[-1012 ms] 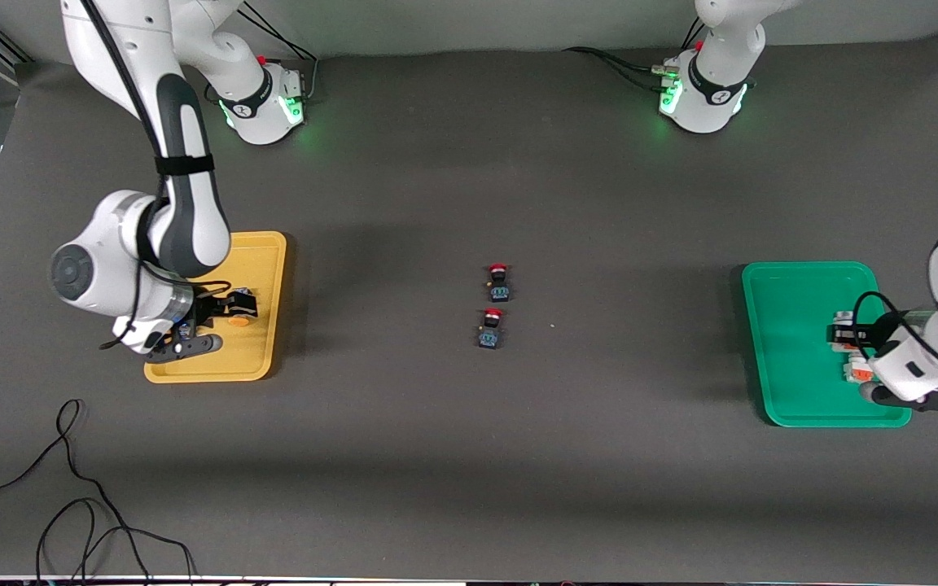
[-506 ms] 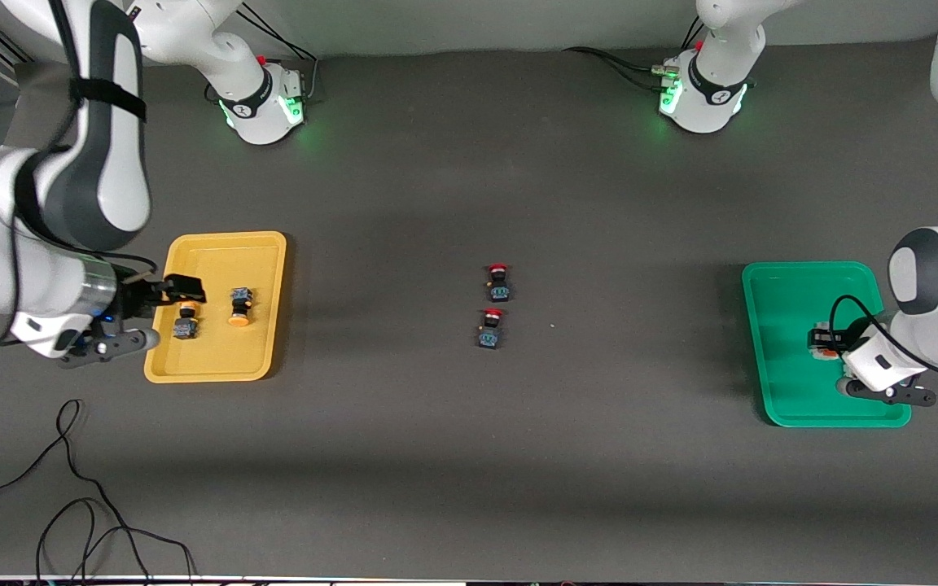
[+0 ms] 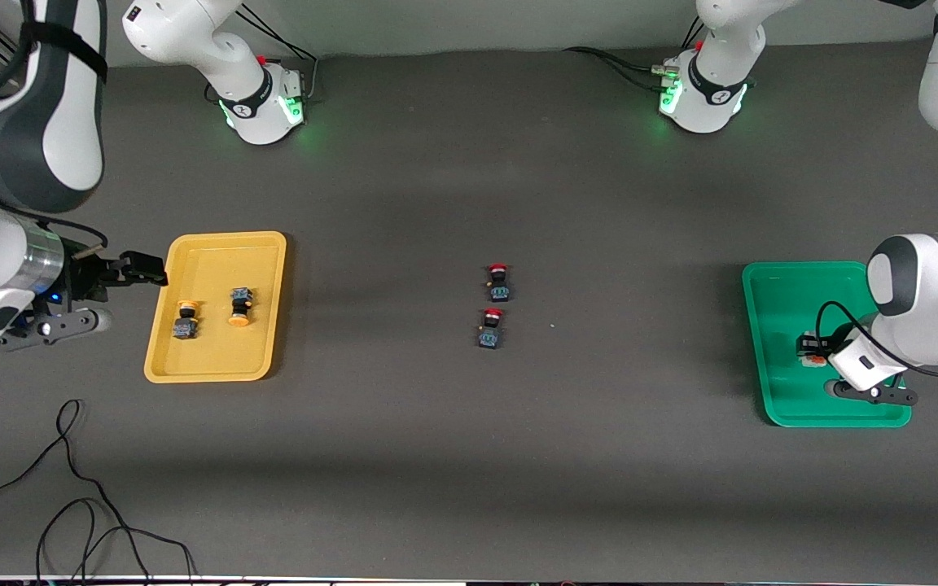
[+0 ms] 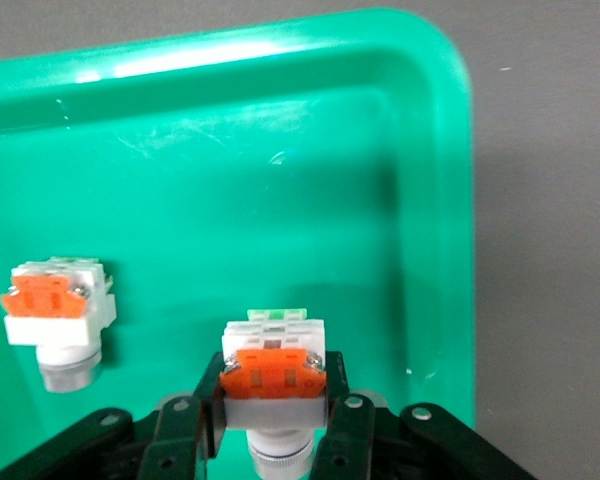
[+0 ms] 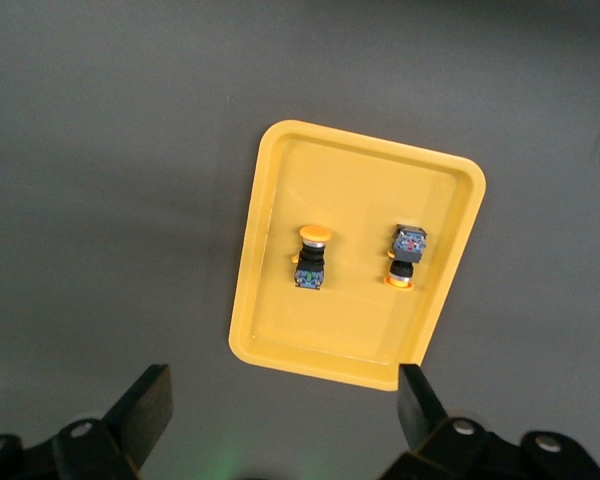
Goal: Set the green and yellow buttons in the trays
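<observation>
Left gripper (image 4: 272, 425): over the green tray (image 3: 774, 301), fingers clamped on a white-grey button (image 4: 273, 375) (orange face up).
Second white-grey button (image 4: 55, 312): lying in the same tray, apart.
Right gripper (image 3: 139, 268): fingers spread, nothing held, above the table (image 3: 469, 456) beside the yellow tray (image 3: 269, 268).
Yellow-capped buttons (image 3: 186, 319): two, side by side in the yellow tray.
Red-capped switches (image 3: 497, 282): two, mid-table.
Surface: dark grey mat; black cable (image 3: 70, 496) at the front edge.

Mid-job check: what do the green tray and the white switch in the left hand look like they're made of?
The green tray looks like moulded plastic, semi-glossy: it shows a bright glare streak, fine scuffs and rounded corners. The white switch, which the left hand grips by its sides, seems to be matte white plastic with an orange plastic face, probably with small metal screws, though that is hard to confirm.
</observation>
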Robot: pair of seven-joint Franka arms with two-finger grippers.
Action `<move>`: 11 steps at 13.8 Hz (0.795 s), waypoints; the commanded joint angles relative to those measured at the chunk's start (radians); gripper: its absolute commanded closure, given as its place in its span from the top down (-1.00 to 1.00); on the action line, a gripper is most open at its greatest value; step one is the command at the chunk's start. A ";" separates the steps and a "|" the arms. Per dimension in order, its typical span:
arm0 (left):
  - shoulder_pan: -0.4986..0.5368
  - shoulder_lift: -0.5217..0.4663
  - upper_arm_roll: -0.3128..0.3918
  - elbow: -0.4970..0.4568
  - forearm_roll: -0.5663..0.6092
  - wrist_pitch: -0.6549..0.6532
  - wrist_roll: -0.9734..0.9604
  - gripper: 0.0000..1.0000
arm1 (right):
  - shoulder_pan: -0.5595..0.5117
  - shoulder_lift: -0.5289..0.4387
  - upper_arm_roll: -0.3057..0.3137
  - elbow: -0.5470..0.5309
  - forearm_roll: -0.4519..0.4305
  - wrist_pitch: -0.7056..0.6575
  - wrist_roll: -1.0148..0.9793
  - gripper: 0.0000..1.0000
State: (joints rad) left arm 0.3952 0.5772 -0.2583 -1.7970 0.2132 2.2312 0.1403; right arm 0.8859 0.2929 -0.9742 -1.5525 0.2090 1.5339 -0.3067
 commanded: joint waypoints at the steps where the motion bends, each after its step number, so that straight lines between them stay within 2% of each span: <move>1: 0.001 0.013 0.010 -0.005 0.008 0.034 -0.002 -1.00 | -0.123 -0.141 0.203 -0.032 -0.114 -0.011 0.116 0.99; 5: -0.001 0.038 0.011 -0.002 0.008 0.041 -0.004 -1.00 | -0.426 -0.256 0.548 -0.095 -0.190 -0.011 0.187 0.99; 6: -0.002 0.038 0.011 -0.001 0.008 0.032 -0.007 -0.83 | -0.506 -0.277 0.630 -0.110 -0.201 -0.011 0.196 0.99; 7: -0.002 0.038 0.010 -0.001 0.008 0.030 -0.008 0.58 | -0.592 -0.294 0.710 -0.121 -0.201 -0.011 0.198 0.99; 8: -0.001 0.033 0.010 0.001 0.008 0.022 -0.004 0.99 | -0.678 -0.307 0.780 -0.127 -0.201 -0.011 0.196 0.99; 11: -0.002 -0.006 0.005 0.014 0.008 -0.031 -0.005 0.99 | -0.862 -0.327 0.931 -0.133 -0.203 -0.011 0.198 0.99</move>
State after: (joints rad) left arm 0.3972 0.6154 -0.2508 -1.7896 0.2132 2.2526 0.1400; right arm 0.1174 0.0039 -0.1301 -1.6501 0.0263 1.5139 -0.1380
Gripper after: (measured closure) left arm 0.238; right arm 0.000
